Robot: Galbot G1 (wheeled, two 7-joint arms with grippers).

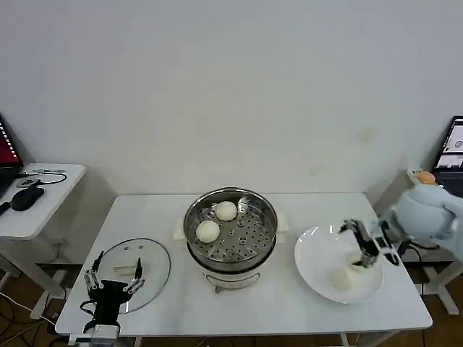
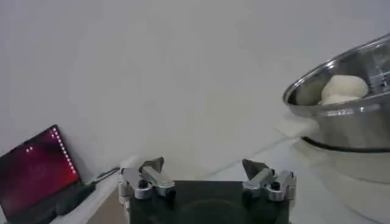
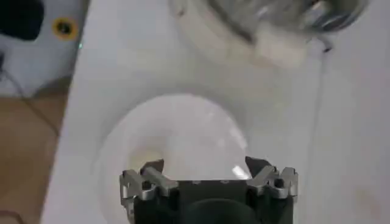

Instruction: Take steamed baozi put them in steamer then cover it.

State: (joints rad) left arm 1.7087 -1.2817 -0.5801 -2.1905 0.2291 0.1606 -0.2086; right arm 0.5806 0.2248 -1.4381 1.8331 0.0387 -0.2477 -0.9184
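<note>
The steamer stands mid-table with two steamed baozi on its perforated tray. Two more baozi lie on the white plate to the right. My right gripper hovers over that plate, open with nothing between its fingers; in the right wrist view the gripper looks down on the plate and one baozi. The glass cover lies flat at the table's left. My left gripper is open well above its near side. The left wrist view shows the steamer with a baozi.
A side table with a laptop and a mouse stands to the left. Another small table with a screen is at the right. The white table's front edge runs close to my left gripper.
</note>
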